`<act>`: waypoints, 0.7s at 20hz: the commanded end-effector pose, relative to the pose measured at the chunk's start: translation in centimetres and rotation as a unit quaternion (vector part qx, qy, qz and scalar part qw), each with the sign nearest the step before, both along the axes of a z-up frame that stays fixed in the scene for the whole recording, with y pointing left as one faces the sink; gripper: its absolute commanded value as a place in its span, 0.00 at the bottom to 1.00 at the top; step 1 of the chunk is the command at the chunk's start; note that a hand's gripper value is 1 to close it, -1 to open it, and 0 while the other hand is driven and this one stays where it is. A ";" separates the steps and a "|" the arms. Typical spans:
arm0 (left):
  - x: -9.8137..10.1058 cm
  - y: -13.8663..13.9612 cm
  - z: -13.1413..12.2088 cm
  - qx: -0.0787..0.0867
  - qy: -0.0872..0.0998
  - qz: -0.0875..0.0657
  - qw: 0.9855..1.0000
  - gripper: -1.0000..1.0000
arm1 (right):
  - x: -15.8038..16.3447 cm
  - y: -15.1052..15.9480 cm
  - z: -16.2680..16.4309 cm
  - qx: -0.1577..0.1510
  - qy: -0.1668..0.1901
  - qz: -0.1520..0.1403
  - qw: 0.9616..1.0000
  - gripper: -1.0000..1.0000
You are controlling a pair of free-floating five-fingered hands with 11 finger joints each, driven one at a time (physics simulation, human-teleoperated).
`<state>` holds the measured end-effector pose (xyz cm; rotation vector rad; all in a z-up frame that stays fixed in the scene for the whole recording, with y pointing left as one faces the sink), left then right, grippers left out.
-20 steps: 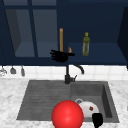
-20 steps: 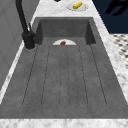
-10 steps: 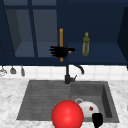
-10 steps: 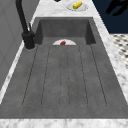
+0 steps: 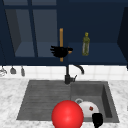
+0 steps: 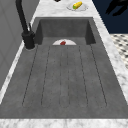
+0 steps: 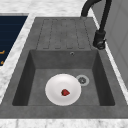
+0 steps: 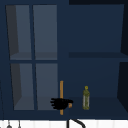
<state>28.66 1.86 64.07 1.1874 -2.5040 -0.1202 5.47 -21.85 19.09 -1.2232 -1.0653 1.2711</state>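
Handle (image 5: 61,37), a wooden upright bar on the edge of the glass door (image 8: 22,62), sits on the cabinet (image 5: 100,20) above the sink, and the left hand (image 5: 60,51) lies right across its lower part, hiding that stretch of the bar. Whether the fingers close round the handle cannot be told. Compared with a second ago the hand is a little higher on the bar, but the door stands as it did, so I judge no pull has started. Below, the desk (image 5: 10,100) carries the sink (image 5: 105,100), with the black tap (image 5: 67,75) at its back rim. A red ball (image 5: 67,115) shows at the sink's front edge, partly covering the white plate (image 7: 57,85) in the basin; a small red bit (image 7: 65,92) lies on that plate. The right hand (image 5: 97,120) hangs just beside the ball; how its fingers stand cannot be told. A green bottle (image 5: 85,44) stands upright on the cabinet shelf, near the handle but apart from it.
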 end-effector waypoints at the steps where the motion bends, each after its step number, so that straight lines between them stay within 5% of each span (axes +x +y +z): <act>1: 1.4 1.6 -0.9 -0.026 0.005 -0.001 1.000 1.00 | 0.0 0.0 0.0 0.000 0.000 0.000 1.000 0.50; 2: 1.5 2.4 -1.1 -0.027 0.002 0.026 0.999 1.00 | 0.0 0.0 0.0 0.000 0.000 0.000 1.000 0.50; 6: -0.3 2.6 -1.0 -0.039 -0.005 -0.006 0.999 1.00 | 0.0 0.0 0.0 0.000 0.000 0.000 1.000 0.50; 9: -1.0 3.1 -0.9 -0.028 -0.007 0.008 1.000 1.00 | 0.0 0.0 0.0 0.000 0.000 0.000 1.000 0.50; 14: -1.6 2.2 -0.4 0.031 -0.006 0.010 0.999 1.00 | 0.0 0.0 0.0 0.000 0.000 0.000 1.000 0.50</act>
